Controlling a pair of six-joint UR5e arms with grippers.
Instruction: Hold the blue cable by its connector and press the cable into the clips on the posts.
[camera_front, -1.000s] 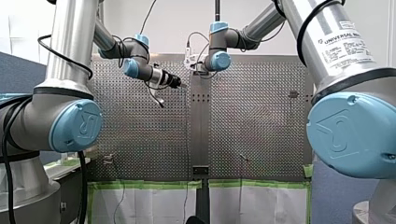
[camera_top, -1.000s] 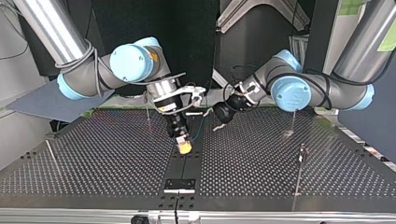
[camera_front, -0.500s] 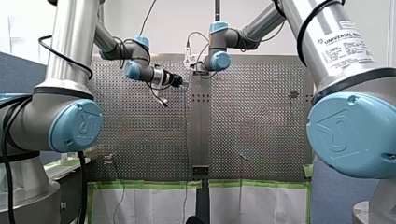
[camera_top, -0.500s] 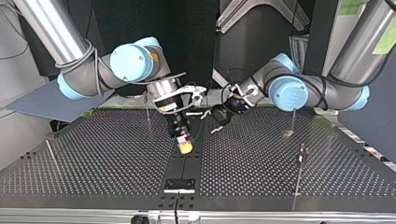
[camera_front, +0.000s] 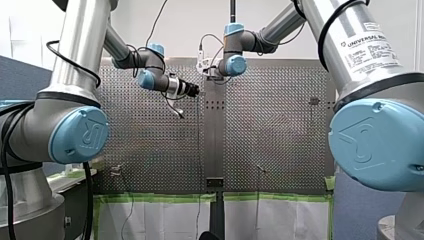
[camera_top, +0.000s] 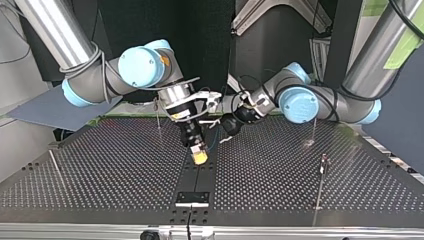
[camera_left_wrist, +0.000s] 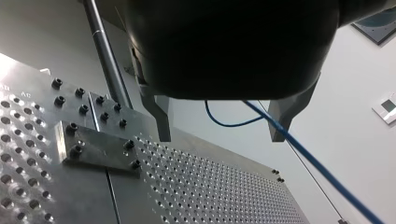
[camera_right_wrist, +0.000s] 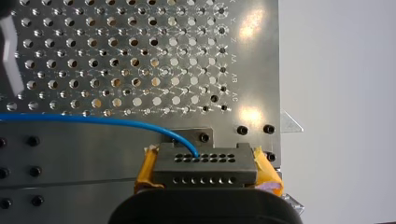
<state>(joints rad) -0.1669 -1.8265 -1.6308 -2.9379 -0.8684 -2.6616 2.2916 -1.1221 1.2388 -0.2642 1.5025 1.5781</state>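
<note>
My right claw (camera_right_wrist: 207, 169) clenched the dark connector (camera_right_wrist: 205, 162) of the blue cable (camera_right_wrist: 93, 120) between yellow pads (camera_right_wrist: 145, 171), while my left claw (camera_left_wrist: 221, 135) stood released near that cable.

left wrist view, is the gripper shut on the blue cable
No, my left gripper has its fingers standing wide apart, and the blue cable runs past them unclamped.

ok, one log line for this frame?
right gripper: shut on connector | blue cable: leaves connector, runs over table | left gripper: open, cable beside one finger, ungripped
</note>
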